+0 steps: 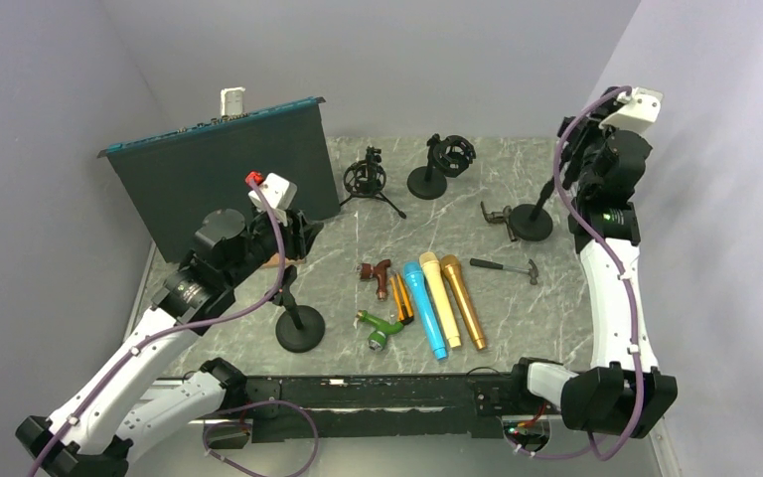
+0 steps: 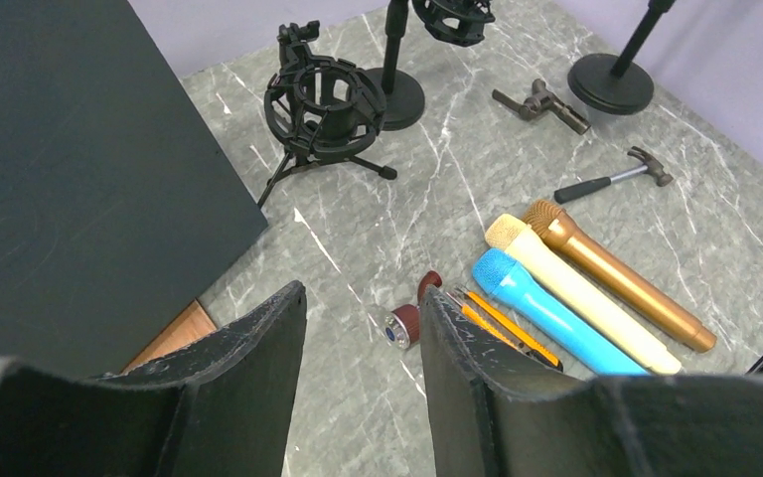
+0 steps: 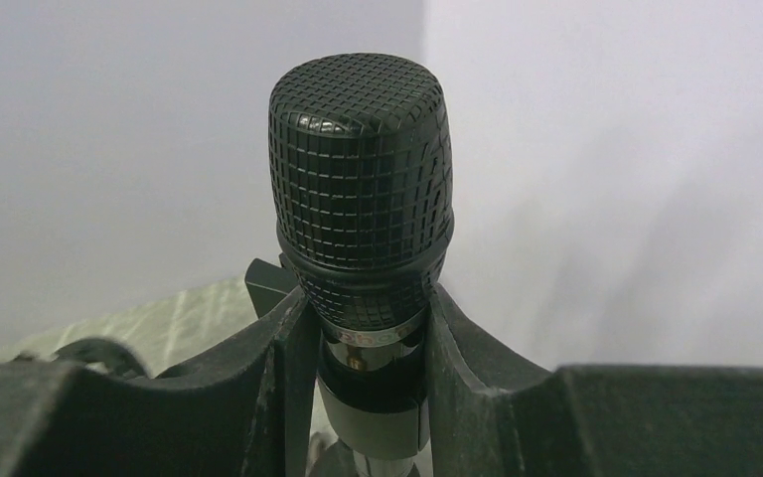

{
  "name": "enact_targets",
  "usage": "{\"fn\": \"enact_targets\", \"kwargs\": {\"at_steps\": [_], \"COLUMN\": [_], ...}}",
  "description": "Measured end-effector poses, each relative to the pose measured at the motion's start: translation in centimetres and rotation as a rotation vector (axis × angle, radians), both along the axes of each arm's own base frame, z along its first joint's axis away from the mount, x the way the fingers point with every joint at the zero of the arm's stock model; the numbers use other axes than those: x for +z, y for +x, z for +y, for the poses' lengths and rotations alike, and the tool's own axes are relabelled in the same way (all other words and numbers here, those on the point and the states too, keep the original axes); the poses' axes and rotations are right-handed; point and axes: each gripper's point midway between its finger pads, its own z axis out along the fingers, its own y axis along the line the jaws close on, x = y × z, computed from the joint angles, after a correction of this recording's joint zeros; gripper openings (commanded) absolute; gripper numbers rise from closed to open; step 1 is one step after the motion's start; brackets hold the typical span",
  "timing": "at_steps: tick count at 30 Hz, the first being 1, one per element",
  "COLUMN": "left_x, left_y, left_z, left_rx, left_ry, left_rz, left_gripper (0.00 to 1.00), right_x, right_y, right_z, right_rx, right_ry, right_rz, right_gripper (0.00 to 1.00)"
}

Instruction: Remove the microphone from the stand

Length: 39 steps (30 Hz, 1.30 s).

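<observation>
R gripper point(image 3: 363, 333) pinches black handheld mic point(image 3: 361, 159) at the neck, just under the grille, raised at far-right table edge. Rigid, prob fairly heavy, smooth barrel may slip; grip barrel, not mesh. L gripper point(image 2: 363, 308) spread, empty.

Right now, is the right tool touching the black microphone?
Touching. In the right wrist view the fingers of the right tool press against both sides of the black microphone, just under its mesh head, with no gap showing.
</observation>
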Motion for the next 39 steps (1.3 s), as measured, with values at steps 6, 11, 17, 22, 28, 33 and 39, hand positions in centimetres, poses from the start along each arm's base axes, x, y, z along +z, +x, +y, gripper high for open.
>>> {"fn": "enact_targets", "kwargs": {"at_steps": [6, 11, 17, 22, 28, 33, 39], "left_x": [-0.6, -0.8, -1.4, -1.1, -0.8, -0.9, 0.0], "left_y": [0.3, 0.5, 1.0, 1.1, 0.3, -0.1, 1.4], "left_z": [-0.1, -0.2, -0.2, -0.4, -1.5, -3.0, -6.6], "left_rx": [0.004, 0.007, 0.013, 0.003, -0.081, -0.158, -0.265], "left_ry": [0.011, 0.017, 0.026, 0.015, -0.039, -0.098, -0.186], "left_rz": [0.015, 0.021, 0.037, 0.028, -0.033, -0.059, -0.039], "left_gripper": [0.54, 0.56, 0.57, 0.59, 0.62, 0.63, 0.66], "right_x": [1.1, 0.5, -0.8, -2.9, -4.8, -4.7, -4.8], "right_y": [2.0, 3.2, 3.0, 3.1, 3.0, 2.2, 1.8], "right_z": [5.8, 12.5, 19.6, 23.8, 26.4, 27.5, 27.7], "right_rx": [0.31, 0.535, 0.788, 0.957, 1.106, 1.18, 1.201], "right_ry": [-0.02, -0.032, -0.062, -0.091, -0.122, -0.151, -0.165], "right_rz": [-0.01, 0.014, 0.043, 0.084, 0.088, 0.032, 0.014], "right_gripper": [0.0, 0.0, 0.0, 0.0, 0.0, 0.0, 0.0]}}
